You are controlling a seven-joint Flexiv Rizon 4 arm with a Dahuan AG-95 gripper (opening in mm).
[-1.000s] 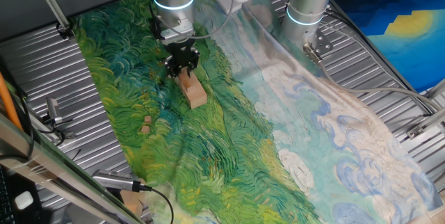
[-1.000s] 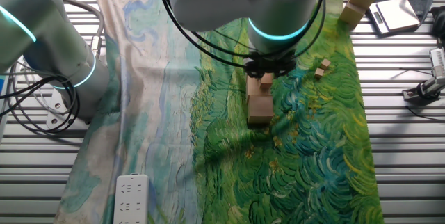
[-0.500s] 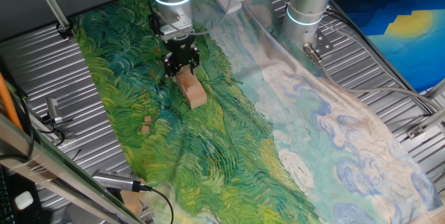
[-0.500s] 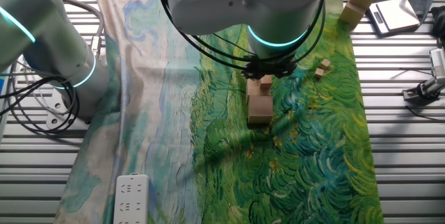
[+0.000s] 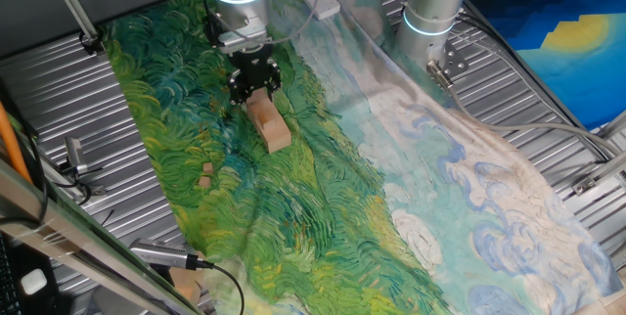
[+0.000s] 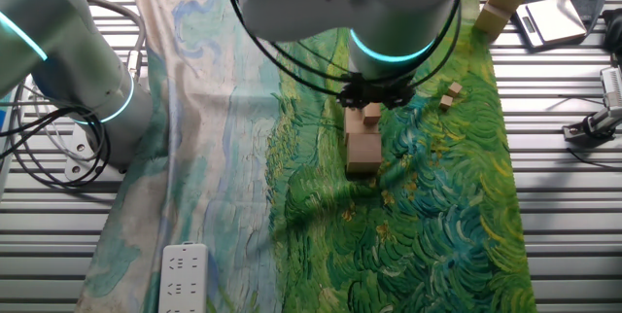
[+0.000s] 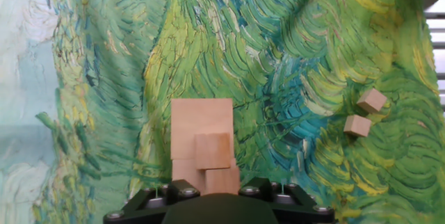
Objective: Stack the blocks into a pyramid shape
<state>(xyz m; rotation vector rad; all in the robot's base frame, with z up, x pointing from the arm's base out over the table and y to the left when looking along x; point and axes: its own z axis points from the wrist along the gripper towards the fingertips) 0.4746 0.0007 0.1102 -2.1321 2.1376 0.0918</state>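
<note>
Larger tan blocks point(image 5: 275, 134) point(image 6: 362, 153) lie pressed together in a short row on the green part of the painted cloth. One small block point(image 6: 372, 114) point(image 7: 212, 150) sits on top of them. My gripper point(image 5: 253, 87) point(image 6: 374, 100) hovers just above that small block, open, with nothing held. In the hand view only the hand's black base shows at the bottom edge, with the row point(image 7: 201, 121) right below it. Two more small blocks point(image 5: 205, 174) point(image 6: 450, 94) point(image 7: 364, 113) lie loose on the cloth to one side.
Other tan blocks point(image 6: 505, 0) stand off the cloth on the metal table by a grey box point(image 6: 550, 19). A second arm's base point(image 5: 430, 7) stands beside the cloth. A power strip point(image 6: 182, 274) lies at the cloth's pale end.
My gripper has lifted slightly away from the row. The small block stays on top where it was.
</note>
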